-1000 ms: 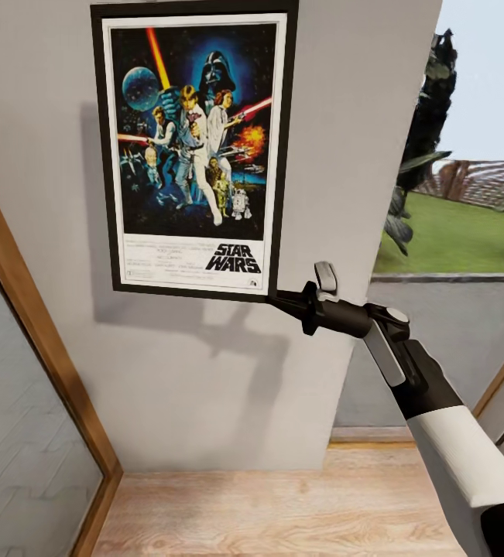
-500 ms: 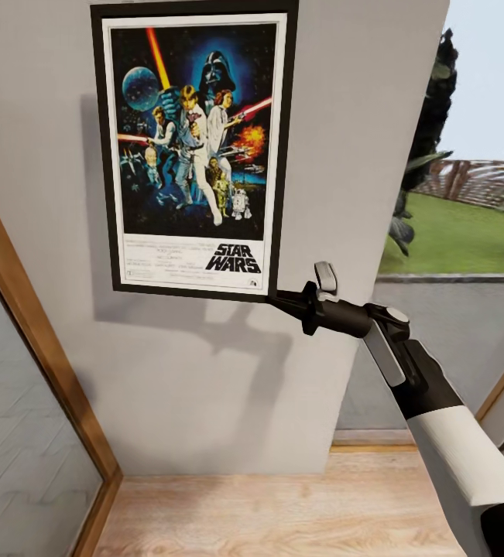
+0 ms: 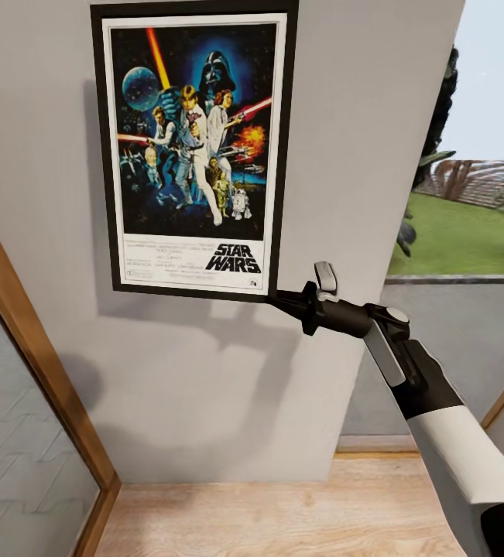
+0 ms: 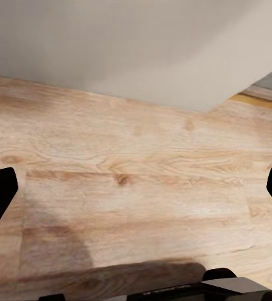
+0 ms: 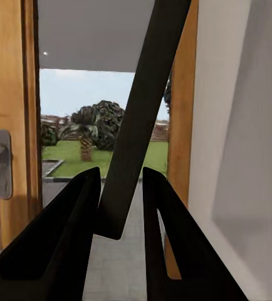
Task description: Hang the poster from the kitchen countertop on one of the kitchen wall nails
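The tall black-framed Star Wars poster is held upright, clear of the grey wall, bottom right corner pinched.

- The right gripper carries the poster, which is upright and clear of the grey wall.
- The right hand pinches the poster's lower right corner.
- Light wooden floor meets the wall's foot; the poster hangs well above it.

Grey wall stood ahead; wood floor below, wooden door frame left, lawn far right.
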You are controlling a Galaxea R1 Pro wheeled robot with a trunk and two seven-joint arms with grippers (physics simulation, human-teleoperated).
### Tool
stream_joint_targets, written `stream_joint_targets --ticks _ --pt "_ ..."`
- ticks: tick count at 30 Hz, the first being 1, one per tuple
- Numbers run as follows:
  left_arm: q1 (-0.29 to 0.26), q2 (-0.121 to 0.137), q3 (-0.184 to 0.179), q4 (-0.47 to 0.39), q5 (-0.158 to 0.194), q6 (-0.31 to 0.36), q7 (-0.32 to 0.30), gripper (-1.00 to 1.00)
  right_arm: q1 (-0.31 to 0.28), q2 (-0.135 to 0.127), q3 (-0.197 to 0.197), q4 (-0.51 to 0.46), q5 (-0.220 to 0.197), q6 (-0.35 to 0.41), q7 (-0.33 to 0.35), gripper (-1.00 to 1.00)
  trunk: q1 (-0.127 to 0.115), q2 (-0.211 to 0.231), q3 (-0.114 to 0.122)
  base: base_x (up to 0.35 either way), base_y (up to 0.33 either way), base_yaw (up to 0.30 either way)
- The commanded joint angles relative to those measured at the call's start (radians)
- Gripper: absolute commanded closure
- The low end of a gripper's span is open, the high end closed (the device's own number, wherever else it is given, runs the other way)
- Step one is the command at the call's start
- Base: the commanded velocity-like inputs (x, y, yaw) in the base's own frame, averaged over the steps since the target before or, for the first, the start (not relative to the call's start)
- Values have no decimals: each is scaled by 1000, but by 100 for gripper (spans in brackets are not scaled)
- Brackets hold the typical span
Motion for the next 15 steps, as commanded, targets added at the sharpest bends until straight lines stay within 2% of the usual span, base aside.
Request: stream_joint_targets --ticks 1,4,9,15 --pt "-1 1 -9 0 8 -5 -1 -100 -1 -1 2 0 -10 11 1 100 1 -2 -2 41 12 0" --pt "-1 1 -8 0 8 -5 -3 -100 -1 -1 2 0 -10 11 1 100 1 -2 -2 49 8 0" --pt "-1 2 -7 3 9 -4 -49 -100 -1 0 2 0 -10 11 1 100 1 -2 -2 144 39 0" --pt "-1 2 -6 4 10 -4 -62 -100 -1 10 2 0 -10 11 1 100 1 -2 -2 39 10 0"
